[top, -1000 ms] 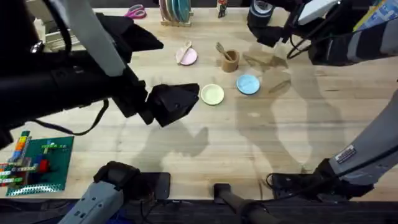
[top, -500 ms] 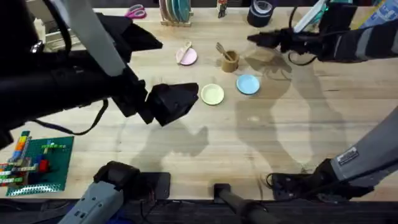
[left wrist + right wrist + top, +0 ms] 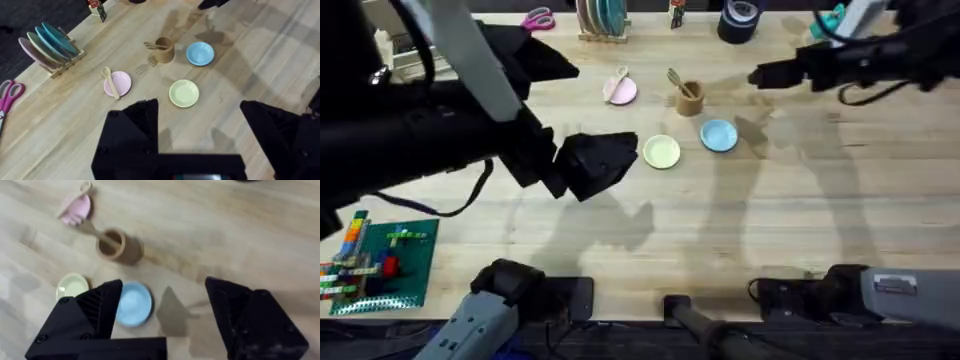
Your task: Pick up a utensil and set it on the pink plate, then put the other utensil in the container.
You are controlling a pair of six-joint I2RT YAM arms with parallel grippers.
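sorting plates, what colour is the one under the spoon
Pale pink plate; clearest in the left wrist view.

My arms are matte black with black cables looped along them. My left gripper (image 3: 200,130) has broad, angular black fingers on a flat black bar. My right gripper (image 3: 162,312) matches, with small round screws in its finger bases. A grey link carries a white label.

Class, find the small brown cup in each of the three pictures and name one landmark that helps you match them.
Overhead: the brown cup sits upper middle, between the pink plate and the blue plate.
Left wrist: cup upper middle.
Right wrist: cup upper left.
Shared landmark: the blue plate beside it.
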